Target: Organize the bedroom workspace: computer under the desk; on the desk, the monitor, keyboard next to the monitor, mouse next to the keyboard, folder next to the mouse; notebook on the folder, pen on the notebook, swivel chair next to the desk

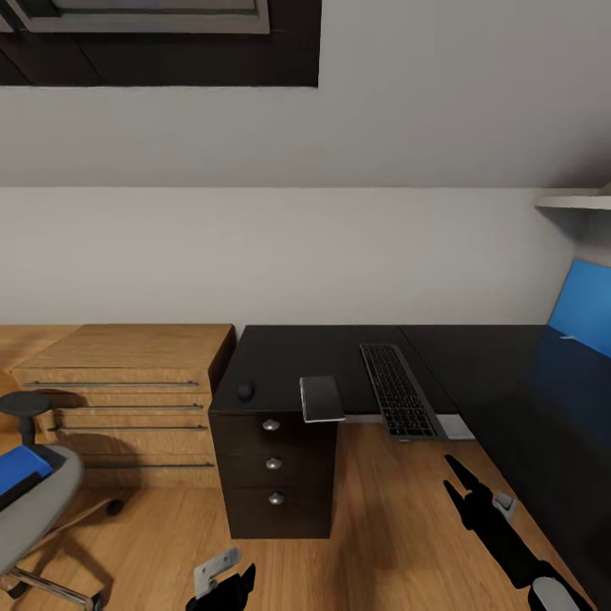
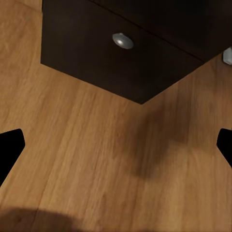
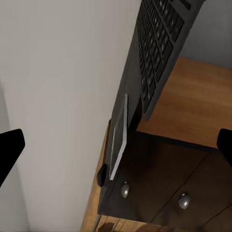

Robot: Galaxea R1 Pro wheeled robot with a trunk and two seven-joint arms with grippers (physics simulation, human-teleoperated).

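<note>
On top of the dark three-drawer cabinet (image 1: 273, 462) that carries the glossy black desk (image 1: 509, 382) at this end, three of the task's things lie close together: the small dark oval mouse (image 1: 246, 391) near the left edge, the thin grey notebook with a lighter border (image 1: 322, 398) overhanging the front edge, and the slim dark-keyed keyboard in a silver frame (image 1: 397, 389), whose near end juts past the desktop. The bright blue flat folder (image 1: 19, 472) lies on the grey seat of the swivel chair (image 1: 34, 518), at the left, well apart from the desk.

The right gripper (image 1: 465, 490) hangs over the wooden floor below the keyboard, its black fingers spread apart and empty; the left gripper (image 1: 222, 585) is low before the cabinet, also spread wide and empty.

The notebook looks light, thin and slightly flexible; its overhanging edge is the easy place to pinch, top and bottom. The keyboard is likely stiff and light, best gripped across its jutting end. The mouse is small, rounded and probably slippery, so it needs a centred squeeze on its sides.
</note>
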